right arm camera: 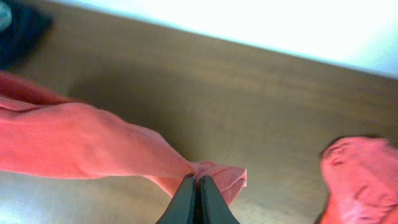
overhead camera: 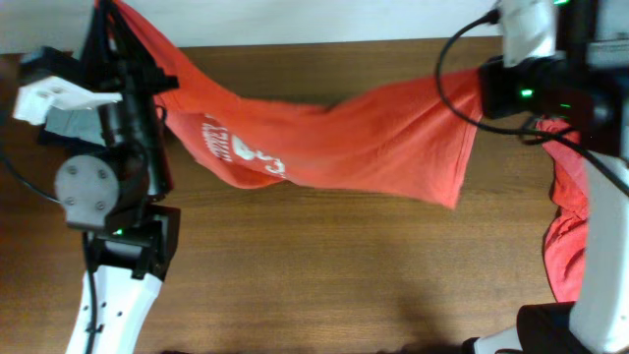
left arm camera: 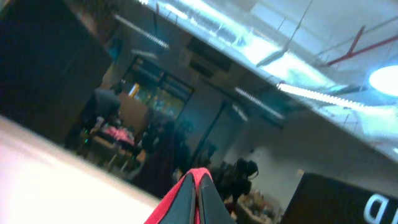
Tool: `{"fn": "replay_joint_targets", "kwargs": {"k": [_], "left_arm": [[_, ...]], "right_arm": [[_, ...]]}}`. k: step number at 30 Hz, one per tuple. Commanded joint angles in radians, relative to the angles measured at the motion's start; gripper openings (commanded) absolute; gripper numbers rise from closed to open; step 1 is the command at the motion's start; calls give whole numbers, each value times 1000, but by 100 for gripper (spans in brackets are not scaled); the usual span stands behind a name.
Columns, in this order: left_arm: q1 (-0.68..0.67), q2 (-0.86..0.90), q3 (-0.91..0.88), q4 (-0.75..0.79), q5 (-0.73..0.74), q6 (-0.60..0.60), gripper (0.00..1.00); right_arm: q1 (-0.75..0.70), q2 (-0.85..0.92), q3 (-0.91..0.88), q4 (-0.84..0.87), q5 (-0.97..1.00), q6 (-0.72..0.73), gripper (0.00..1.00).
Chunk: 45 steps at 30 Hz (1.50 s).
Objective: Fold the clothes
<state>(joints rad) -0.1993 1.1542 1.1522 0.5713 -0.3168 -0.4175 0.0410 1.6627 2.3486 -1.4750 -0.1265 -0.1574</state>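
An orange-red T-shirt [overhead camera: 373,138] with white chest print [overhead camera: 241,152] hangs stretched across the back of the wooden table. My left gripper [overhead camera: 110,18] holds its raised far-left corner. In the left wrist view the left gripper [left arm camera: 198,179] is shut with red cloth [left arm camera: 200,172] wrapped over the fingertips, and the camera looks out into the room. My right gripper [overhead camera: 484,87] holds the shirt's other end at the back right. In the right wrist view the right gripper [right arm camera: 196,180] is shut on a bunched fold of the shirt [right arm camera: 93,146] above the table.
Another orange-red T-shirt [overhead camera: 565,231] lies crumpled along the right edge, under the right arm, and shows as the crumpled T-shirt [right arm camera: 360,180] in the right wrist view. A pale grey-green garment [overhead camera: 69,123] lies beneath the left arm. A dark garment [right arm camera: 18,28] lies far left.
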Motion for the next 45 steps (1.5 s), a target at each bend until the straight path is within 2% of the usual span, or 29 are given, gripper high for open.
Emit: {"fn": "replay_joint_targets", "kwargs": {"k": [1, 8, 15, 23, 32, 45], "left_arm": [[8, -27, 87, -22, 11, 31, 1], [8, -40, 176, -68, 11, 31, 1], [8, -97, 211, -68, 11, 31, 1], [8, -190, 214, -93, 20, 30, 1], [8, -273, 214, -121, 138, 29, 0], [8, -384, 214, -123, 172, 30, 1]], "right_arm": [[-50, -30, 128, -25, 19, -3, 4], [-95, -32, 305, -56, 19, -3, 4], [-95, -80, 392, -56, 19, -3, 4], [-95, -196, 402, -55, 19, -2, 4], [-95, -336, 402, -55, 19, 2, 4], [-95, -409, 402, -55, 10, 2, 4]]}}
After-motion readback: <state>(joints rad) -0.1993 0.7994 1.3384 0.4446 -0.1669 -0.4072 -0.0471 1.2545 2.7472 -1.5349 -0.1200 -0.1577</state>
